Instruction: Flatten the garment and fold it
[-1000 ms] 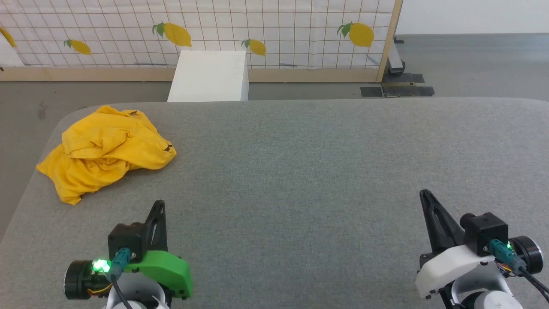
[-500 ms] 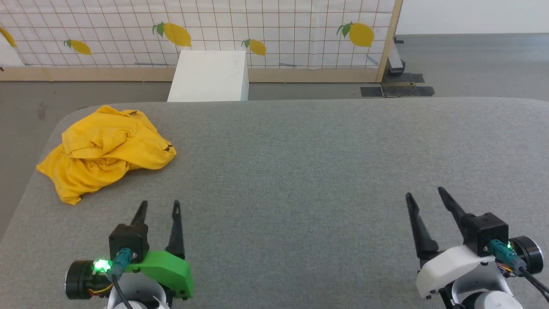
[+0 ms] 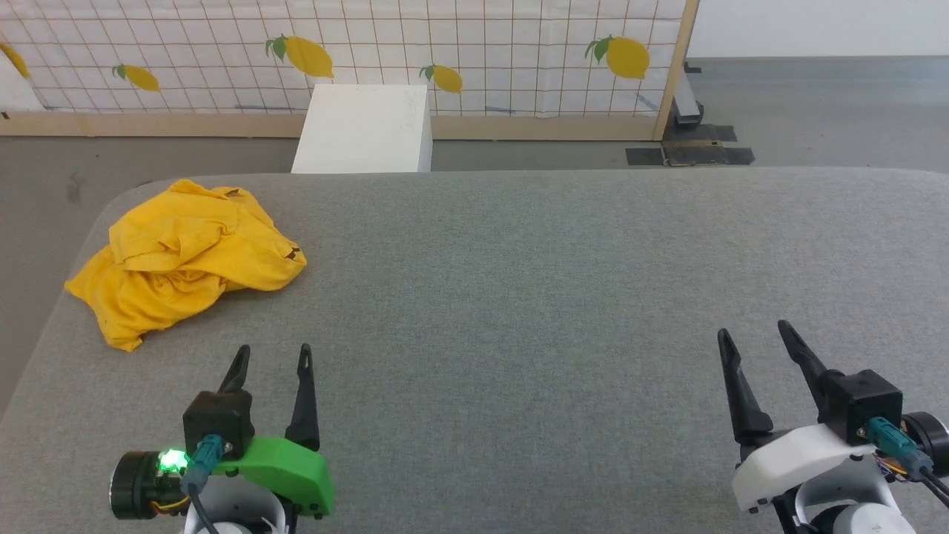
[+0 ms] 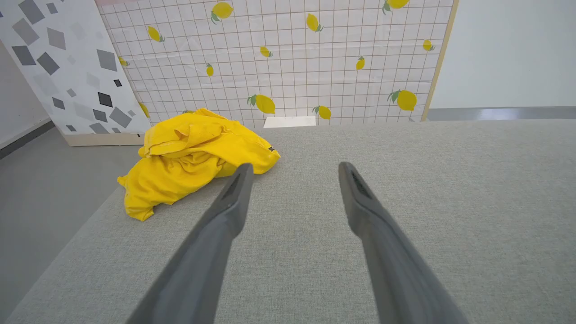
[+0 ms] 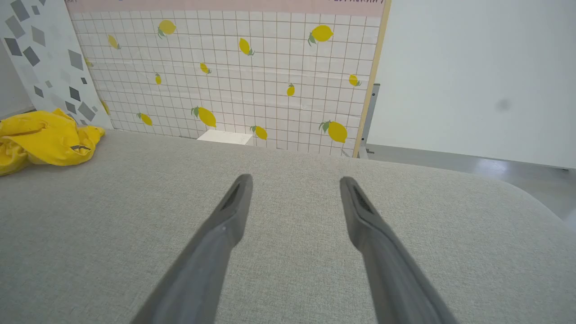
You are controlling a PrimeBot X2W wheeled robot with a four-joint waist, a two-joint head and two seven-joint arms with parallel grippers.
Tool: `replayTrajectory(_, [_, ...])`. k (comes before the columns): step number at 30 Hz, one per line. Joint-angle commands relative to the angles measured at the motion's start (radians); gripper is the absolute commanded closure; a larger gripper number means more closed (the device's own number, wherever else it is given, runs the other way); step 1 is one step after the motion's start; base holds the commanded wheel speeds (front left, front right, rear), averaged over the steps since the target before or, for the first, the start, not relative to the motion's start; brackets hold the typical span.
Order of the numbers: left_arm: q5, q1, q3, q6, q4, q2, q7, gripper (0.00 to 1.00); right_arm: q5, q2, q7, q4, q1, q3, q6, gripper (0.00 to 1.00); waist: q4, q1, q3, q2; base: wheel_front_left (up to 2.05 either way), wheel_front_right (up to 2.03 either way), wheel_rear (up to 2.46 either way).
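The garment (image 3: 182, 256) is a mustard-yellow shirt lying crumpled in a heap at the far left corner of the grey table (image 3: 519, 282). Its print is folded out of sight except for a small dark mark at its right edge. In the left wrist view the garment (image 4: 193, 157) lies ahead and to the left; in the right wrist view the garment (image 5: 45, 139) sits at the left edge. My left gripper (image 3: 272, 353) hovers open near the table's front left, well short of the heap. My right gripper (image 3: 752, 331) is open at the front right, holding nothing.
A white box (image 3: 363, 130) stands on the floor behind the table's far edge. Behind it runs a lemon-print grid screen (image 3: 445, 44) with a wooden frame. Grey floor lies left of the table's rounded corner (image 3: 44, 185).
Both grippers went from shut to open, their fingers now spread wide. The head camera shifted slightly. The garment has not moved.
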Motion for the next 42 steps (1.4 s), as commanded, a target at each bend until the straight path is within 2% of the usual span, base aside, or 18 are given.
replayTrajectory(1, [-0.003,0.012,0.006,0.003,-0.005,-0.001,-0.011,0.0,0.011,0.0,-0.012,0.004,0.004,-0.007,0.0,0.0,0.002,0.0,0.001,0.0,0.0,0.0,0.0])
replayTrajectory(19, [-0.02,0.027,0.021,0.012,-0.016,-0.002,-0.048,0.0,0.014,0.0,-0.049,0.011,0.004,-0.032,-0.001,0.0,0.065,0.0,0.007,0.0,0.0,0.0,0.0])
replayTrajectory(42, [-0.041,0.061,0.027,0.029,-0.026,-0.003,-0.095,0.0,0.011,0.0,-0.096,0.028,0.013,-0.016,-0.001,0.0,0.215,0.0,0.006,0.0,0.0,0.0,0.0])
